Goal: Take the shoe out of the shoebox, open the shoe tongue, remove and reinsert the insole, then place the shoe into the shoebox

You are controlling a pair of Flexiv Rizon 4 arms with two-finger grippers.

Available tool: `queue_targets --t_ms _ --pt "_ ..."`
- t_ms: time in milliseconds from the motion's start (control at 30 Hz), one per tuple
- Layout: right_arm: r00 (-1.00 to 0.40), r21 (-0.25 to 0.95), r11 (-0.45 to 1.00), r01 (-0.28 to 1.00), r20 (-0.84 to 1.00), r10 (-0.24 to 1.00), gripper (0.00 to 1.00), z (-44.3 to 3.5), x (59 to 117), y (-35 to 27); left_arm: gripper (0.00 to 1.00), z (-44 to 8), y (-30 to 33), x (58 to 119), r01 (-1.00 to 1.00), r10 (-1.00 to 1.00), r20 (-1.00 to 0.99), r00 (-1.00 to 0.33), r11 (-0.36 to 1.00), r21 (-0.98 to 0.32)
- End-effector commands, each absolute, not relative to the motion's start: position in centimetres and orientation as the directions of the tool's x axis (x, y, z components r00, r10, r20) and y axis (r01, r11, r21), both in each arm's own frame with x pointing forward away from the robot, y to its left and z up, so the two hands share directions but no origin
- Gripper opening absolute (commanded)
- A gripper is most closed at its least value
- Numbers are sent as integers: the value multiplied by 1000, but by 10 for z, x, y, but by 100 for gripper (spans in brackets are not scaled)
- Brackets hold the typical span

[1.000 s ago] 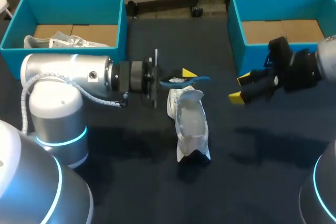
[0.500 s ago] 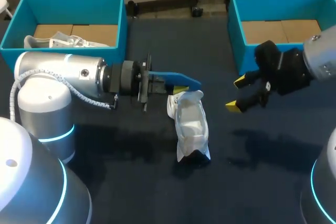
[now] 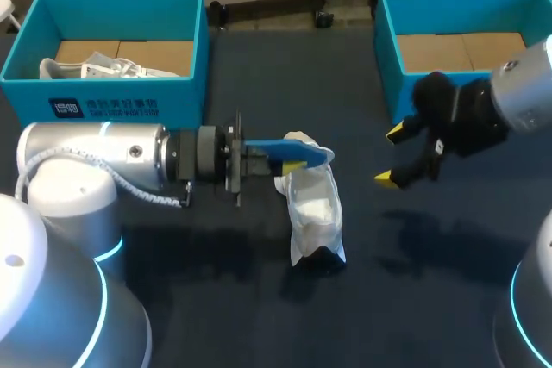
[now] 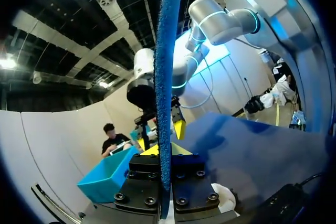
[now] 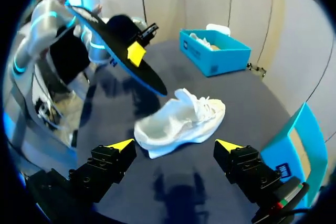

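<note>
Above shoe (image 3: 315,208), insole (image 3: 285,146) in left tool (image 3: 291,162), pointing rightward

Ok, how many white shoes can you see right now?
2. One white fabric sneaker lies in the middle of the dark table; a second white sneaker sits in the left turquoise shoebox. The right turquoise shoebox has a near wall that could hide another.

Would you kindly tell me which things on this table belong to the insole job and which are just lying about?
Job in hand: white shoe on the table; blue insole, gripped in the left claw; open right claw; empty blue box at the right, likely its shoebox.
Lying about: left blue box; second white shoe inside it.
</note>
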State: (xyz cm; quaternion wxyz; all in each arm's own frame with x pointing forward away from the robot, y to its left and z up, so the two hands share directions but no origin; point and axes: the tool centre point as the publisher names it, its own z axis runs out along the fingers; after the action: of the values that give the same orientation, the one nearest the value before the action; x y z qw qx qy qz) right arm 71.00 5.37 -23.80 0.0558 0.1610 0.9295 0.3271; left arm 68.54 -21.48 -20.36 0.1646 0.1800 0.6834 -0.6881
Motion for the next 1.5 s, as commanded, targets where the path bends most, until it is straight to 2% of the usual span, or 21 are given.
queue_targets --t_ms 33,100,267,533,833,900,1300,1500 --pt "-947 544 805 235 -57 316 100 -234 712 63 0 -209 -219 679 475 -29 -475 -880 -4 -880" --pt "-958 489 851 191 -98 271 100 -241 712 65 0 -213 -221 676 466 -40 -466 -884 -4 -885" --pt "-968 450 885 119 -147 205 100 -252 710 71 0 -221 -222 673 452 -57 -451 -891 3 -892" --pt "-975 430 899 84 -149 162 100 -263 709 71 0 -229 -226 673 460 -59 -461 -885 31 -887" --pt "-986 392 920 -11 -156 54 100 -266 706 74 0 -240 -229 671 488 -59 -493 -868 84 -869" --pt "-988 341 938 52 -122 99 100 -267 706 76 0 -244 -228 671 488 -59 -495 -867 96 -867" --pt "-988 341 938 52 -122 99 100 -267 706 76 0 -261 -228 672 502 -63 -511 -857 113 -857" --pt "-983 343 939 -12 -174 51 100 -279 705 77 0 -270 -227 674 521 -57 -530 -846 118 -845"
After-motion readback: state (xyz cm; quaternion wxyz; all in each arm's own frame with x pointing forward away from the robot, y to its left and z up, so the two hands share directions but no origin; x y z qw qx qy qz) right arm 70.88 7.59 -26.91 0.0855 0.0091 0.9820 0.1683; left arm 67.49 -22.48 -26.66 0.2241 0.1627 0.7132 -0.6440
